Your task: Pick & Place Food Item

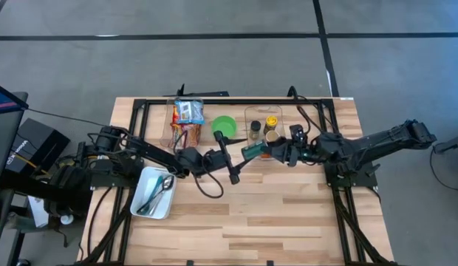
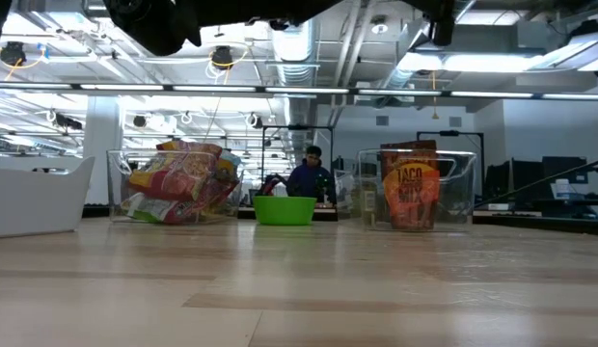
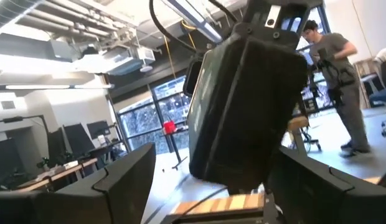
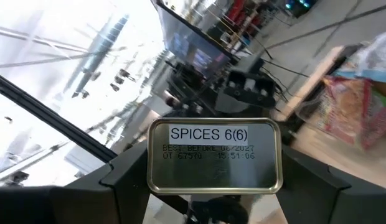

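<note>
Right gripper (image 1: pixel 253 151): reaching in over the middle of the table, fingers clamped on a spice tin (image 4: pixel 215 154) whose flat metal face is reading "SPICES 6(6)" in the right wrist view
Spice tin: sitting between the right fingers (image 4: pixel 127 180), raised off the wood, just in front of the clear spice bin (image 1: pixel 263 125)
Left gripper (image 1: pixel 230 164): hanging over the table centre, close to the right gripper, its two dark fingers (image 3: pixel 121 186) standing apart with the end of the spice tin between them
Left wrist view: looking up at the dark spice tin in the other gripper, with a person standing in the room beyond
Clear spice bin: standing at the far side of the table, holding small jars and a "TACO MIX" packet (image 2: pixel 410 185)
Green bowl (image 1: pixel 224 125): sitting at the far side between the two clear bins
Snack bin (image 1: pixel 186 122): standing left of the green bowl, filled with colourful bags
White tray (image 1: pixel 154 193): lying on the near left part of the table, holding a spoon (image 1: pixel 162 188)
Table (image 1: pixel 288 214): pale wooden planks, bare across the near half
</note>
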Robot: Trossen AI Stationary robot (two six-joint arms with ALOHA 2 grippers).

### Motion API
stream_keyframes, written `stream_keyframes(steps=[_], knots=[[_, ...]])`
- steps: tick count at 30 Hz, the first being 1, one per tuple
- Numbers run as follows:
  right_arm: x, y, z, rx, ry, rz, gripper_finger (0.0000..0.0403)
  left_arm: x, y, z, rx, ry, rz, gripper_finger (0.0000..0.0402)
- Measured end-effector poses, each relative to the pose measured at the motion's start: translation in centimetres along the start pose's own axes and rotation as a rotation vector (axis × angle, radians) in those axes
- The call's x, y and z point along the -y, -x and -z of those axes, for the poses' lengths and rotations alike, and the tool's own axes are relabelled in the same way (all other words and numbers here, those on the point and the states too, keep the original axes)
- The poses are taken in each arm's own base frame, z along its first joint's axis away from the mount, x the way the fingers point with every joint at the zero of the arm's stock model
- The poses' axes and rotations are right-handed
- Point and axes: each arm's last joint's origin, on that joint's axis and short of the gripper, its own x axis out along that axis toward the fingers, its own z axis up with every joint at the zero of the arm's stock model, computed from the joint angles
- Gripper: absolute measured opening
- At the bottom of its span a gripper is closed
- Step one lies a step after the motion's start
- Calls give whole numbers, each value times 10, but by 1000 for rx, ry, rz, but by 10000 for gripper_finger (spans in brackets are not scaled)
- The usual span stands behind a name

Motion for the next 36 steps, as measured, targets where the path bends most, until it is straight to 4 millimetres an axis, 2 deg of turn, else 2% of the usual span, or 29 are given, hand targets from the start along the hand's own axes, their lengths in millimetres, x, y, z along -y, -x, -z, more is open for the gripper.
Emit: stream_keyframes(steps=[19, 36], knots=[[-2, 0, -3, 26, -7, -26, 271, -6, -8, -12, 72, 11, -36, 289], [-3, 0, -3, 34, -1, -32, 271, -5, -9, -11, 62, 6, -33, 289]])
